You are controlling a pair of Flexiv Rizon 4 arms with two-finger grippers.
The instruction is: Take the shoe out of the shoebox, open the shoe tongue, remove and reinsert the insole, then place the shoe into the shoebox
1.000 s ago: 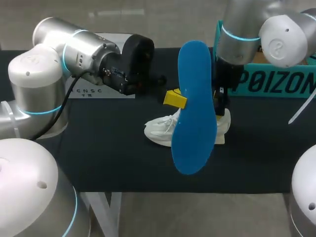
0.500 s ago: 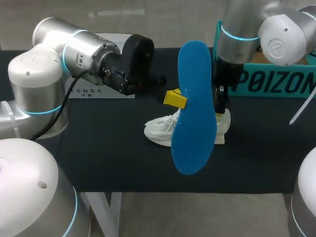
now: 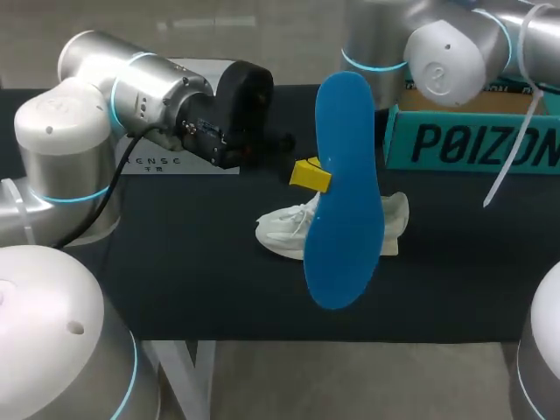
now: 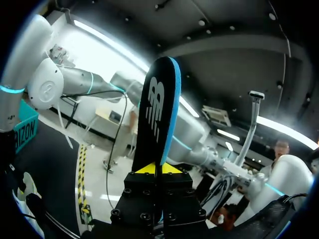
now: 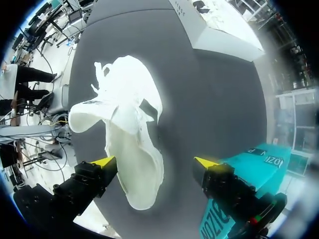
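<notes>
A black table (image 3: 175, 280) is carrying everything here, and the white sneaker (image 3: 284, 232) is lying on it near the middle, sole down. Behind the sneaker and off to its left, a flat white box (image 3: 179, 162) is sitting on the table. My left arm (image 3: 131, 87) is coming in above that side, and the left gripper (image 4: 158, 168) is hanging in the air high above the sneaker. Its yellow-tipped fingers are pressing together on the side edge of the blue insole (image 3: 346, 192). The insole is standing nearly upright (blue face toward the head camera, black printed face (image 4: 157, 114) toward the left wrist camera) and is hiding the middle of the sneaker from the head view. It is not touching the sneaker as far as I can tell.

My right arm (image 3: 437, 52) is reaching in high behind the sneaker. The right gripper (image 5: 154, 163) is hovering over the sneaker (image 5: 129, 134) with its fingers spread wide, gripping nothing. The teal shoebox (image 3: 472, 144) is standing behind the sneaker to its right, near the table's far edge.
</notes>
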